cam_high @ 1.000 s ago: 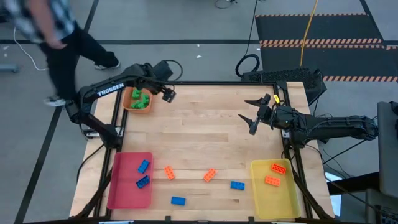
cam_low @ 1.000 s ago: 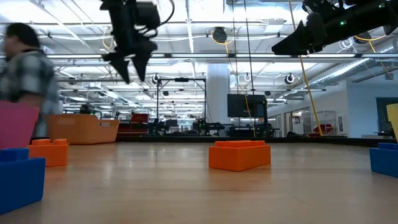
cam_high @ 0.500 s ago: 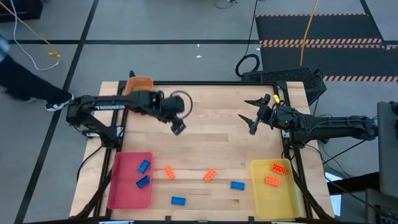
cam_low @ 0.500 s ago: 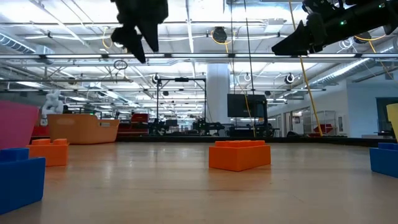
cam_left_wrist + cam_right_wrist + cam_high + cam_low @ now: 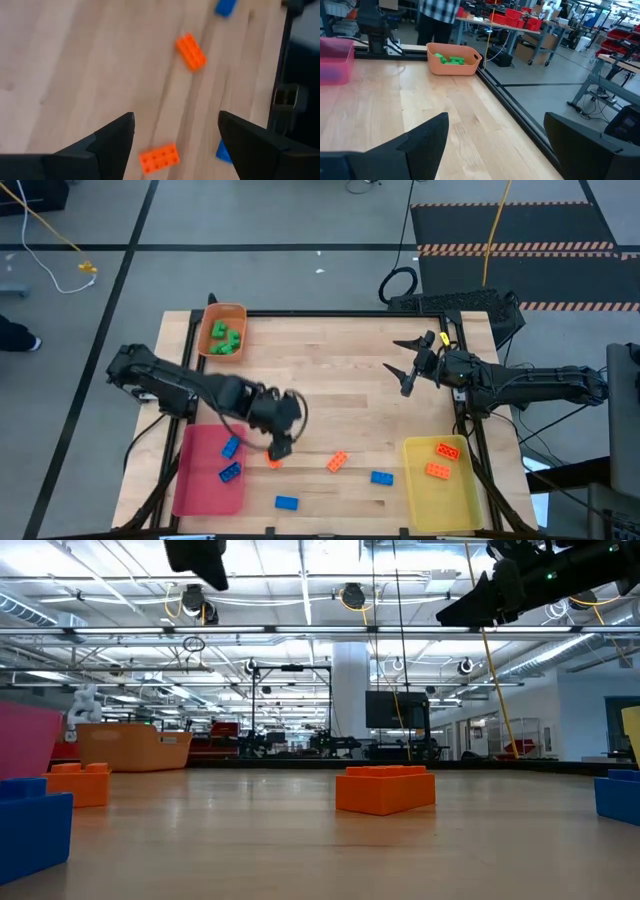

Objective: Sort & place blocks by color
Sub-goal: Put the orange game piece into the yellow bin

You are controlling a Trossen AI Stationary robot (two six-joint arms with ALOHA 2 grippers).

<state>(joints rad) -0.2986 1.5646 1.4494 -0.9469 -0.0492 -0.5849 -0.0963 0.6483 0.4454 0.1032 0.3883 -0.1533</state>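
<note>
In the high view the left gripper [image 5: 279, 448] hangs at the lower left of the frame, just beside the pink tray [image 5: 196, 485], right over an orange block [image 5: 272, 461] on the wooden table [image 5: 330, 380]; its fingers [image 5: 115, 142] stand well apart with nothing between them, and the left wrist view shows that orange block [image 5: 158, 158] on the bare wood in the gap below them. A second orange block [image 5: 338, 462] lies a little to the right, at lower centre, with one blue block [image 5: 381, 478] further right and another blue block [image 5: 286, 502] near the bottom edge. Two blue blocks [image 5: 231, 447] sit in the pink tray, two orange blocks [image 5: 447, 449] in the yellow tray [image 5: 440, 500] at the lower right, and a cluster of green blocks [image 5: 223, 338] fills the orange tray [image 5: 205, 330] at the upper left. The right gripper [image 5: 402, 367] waits at the centre right of the frame, raised off the table, jaws spread wide and holding nothing
</note>
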